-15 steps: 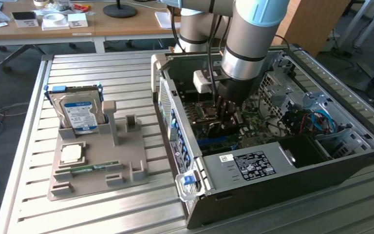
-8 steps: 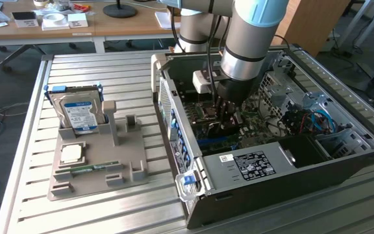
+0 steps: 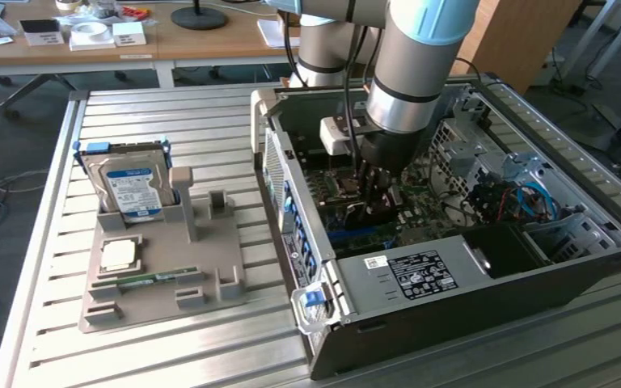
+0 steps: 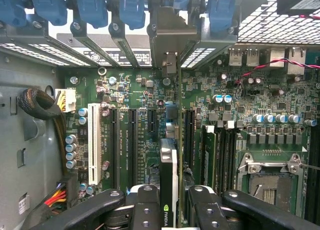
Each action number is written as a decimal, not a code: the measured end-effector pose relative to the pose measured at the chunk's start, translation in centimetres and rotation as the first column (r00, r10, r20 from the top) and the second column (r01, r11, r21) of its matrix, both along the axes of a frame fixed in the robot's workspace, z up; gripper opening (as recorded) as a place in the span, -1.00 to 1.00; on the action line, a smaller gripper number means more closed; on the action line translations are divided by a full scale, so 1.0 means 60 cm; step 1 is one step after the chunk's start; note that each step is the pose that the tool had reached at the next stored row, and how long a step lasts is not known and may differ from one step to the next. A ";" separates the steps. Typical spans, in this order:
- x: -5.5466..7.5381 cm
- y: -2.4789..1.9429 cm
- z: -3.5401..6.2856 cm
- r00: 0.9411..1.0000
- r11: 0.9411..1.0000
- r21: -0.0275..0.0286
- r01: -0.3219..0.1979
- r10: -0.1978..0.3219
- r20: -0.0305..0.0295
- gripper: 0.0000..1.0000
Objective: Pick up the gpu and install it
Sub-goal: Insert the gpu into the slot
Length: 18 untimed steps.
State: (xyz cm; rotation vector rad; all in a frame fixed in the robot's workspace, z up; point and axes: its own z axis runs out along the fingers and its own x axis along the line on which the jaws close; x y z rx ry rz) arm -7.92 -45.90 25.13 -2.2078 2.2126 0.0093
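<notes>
My gripper [image 4: 172,210] is shut on the gpu [image 4: 169,172], which I see edge-on in the wrist view, a thin dark card with a green logo between the two black fingers [image 4: 145,207]. The card stands upright over the motherboard [image 4: 145,90], in line with a black expansion slot [image 4: 189,135]. Its metal end bracket [image 4: 167,33] reaches the case's rear slot openings. I cannot tell whether the card is seated. In the exterior view the gripper [image 3: 381,190] is deep inside the open PC case [image 3: 483,267], with the dark gpu [image 3: 375,206] below it.
Beside the card lie a white slot [image 4: 93,140], further black slots [image 4: 123,140], RAM slots [image 4: 225,150] and the CPU socket [image 4: 270,177]. On the exterior view's left a grey fixture [image 3: 219,283] holds a hard drive [image 3: 127,186], a CPU chip [image 3: 122,255] and a RAM stick [image 3: 154,279].
</notes>
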 end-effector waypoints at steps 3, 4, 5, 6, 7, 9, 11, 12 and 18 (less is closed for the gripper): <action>0.000 0.0000 0.000 1.000 1.000 0.000 0.000 0.000 0.000 -0.47; 0.000 0.0000 0.000 1.000 1.000 0.000 0.000 0.000 0.000 -0.47; 0.000 0.0000 0.000 1.000 1.000 0.000 0.000 0.000 0.000 -0.47; 0.000 0.0000 0.000 1.000 1.000 0.000 0.000 0.000 0.000 -0.47; 0.000 0.0001 0.000 1.000 1.000 0.000 0.000 0.000 0.000 -0.47; 0.000 0.0001 0.000 1.000 1.000 0.000 0.000 0.000 0.000 -0.47; 0.000 0.0000 0.001 1.000 1.000 0.000 0.000 0.000 0.000 -0.47; 0.000 0.0000 0.001 1.000 1.000 0.000 0.000 0.000 0.000 -0.47; 0.000 0.0000 0.001 1.000 1.000 0.000 0.000 0.000 0.000 -0.47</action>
